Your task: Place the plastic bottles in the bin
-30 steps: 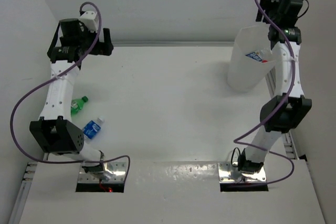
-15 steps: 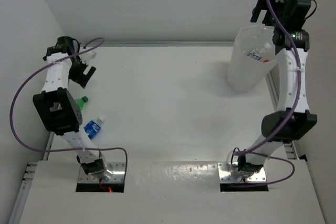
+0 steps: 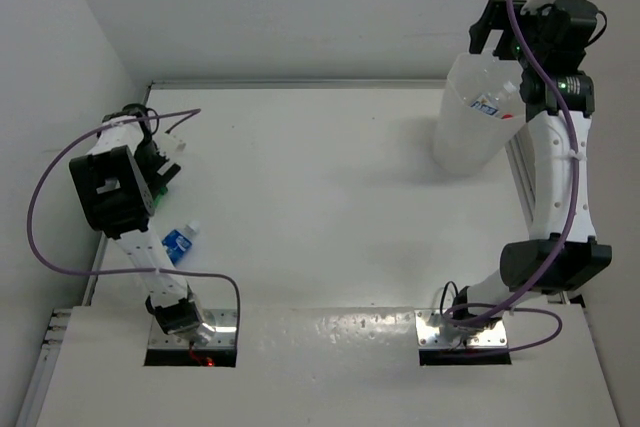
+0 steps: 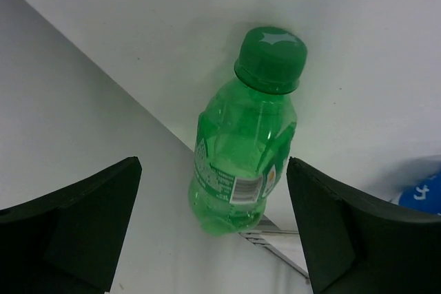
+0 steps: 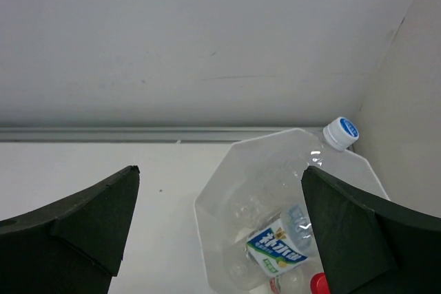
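Step in hand: pick-up of green bottle (image 4: 244,149).
Left gripper (image 4: 212,163) spread wide, straddling it at left edge of table (image 3: 320,197); no contact.
Blue-label bottle (image 3: 178,243) lies near.
Right gripper (image 5: 220,169) spread, empty, above bin (image 3: 465,137); bottles inside.
Next, likely: lower, close on body, carry to bin.

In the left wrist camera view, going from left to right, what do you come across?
gripper finger → green bottle → second finger. A sliver of something blue at the right edge overlaps that second finger, so I leave it out of the order.
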